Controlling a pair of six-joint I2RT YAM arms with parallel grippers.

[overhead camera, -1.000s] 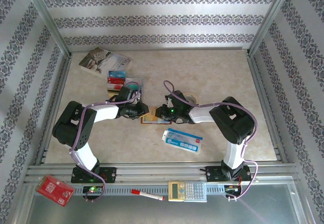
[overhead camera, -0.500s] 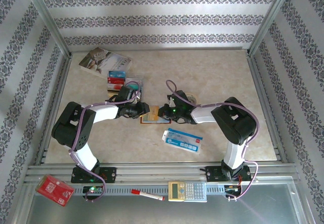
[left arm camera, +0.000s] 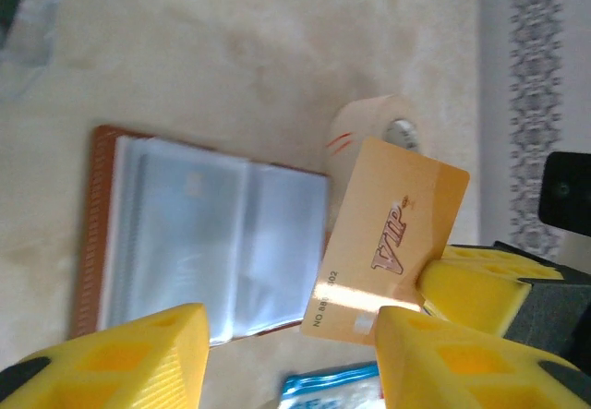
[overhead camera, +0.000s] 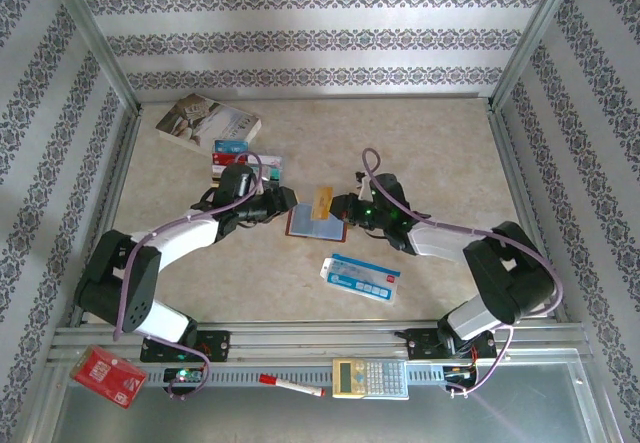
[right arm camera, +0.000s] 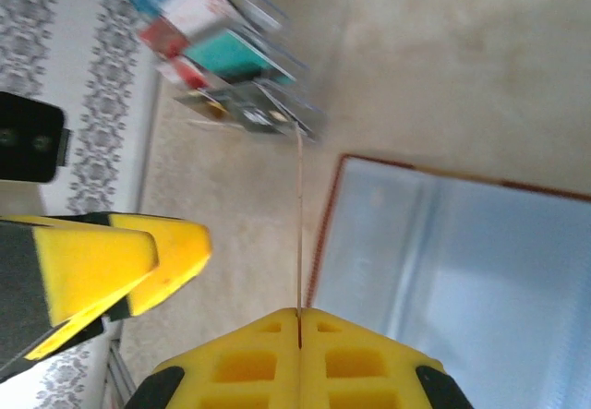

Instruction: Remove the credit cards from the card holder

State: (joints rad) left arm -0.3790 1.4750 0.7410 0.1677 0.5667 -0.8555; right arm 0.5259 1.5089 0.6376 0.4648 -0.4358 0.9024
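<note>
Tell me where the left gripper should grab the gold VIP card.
Probably the free end of the gold VIP card, away from the right gripper, which is shut on one edge. The card is held near upright above the open card holder with both faces bare, so the open left gripper could come from its own side, one pad per face.

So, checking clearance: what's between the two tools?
Top view: the open holder and the gold card, which the right tool pinches; left tool open.

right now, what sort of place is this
Most likely a robot test cell, not a home: a tabletop boxed in by metal frame rails and wallpapered panels, with the left arm and right arm bolted at its near edge.
</note>
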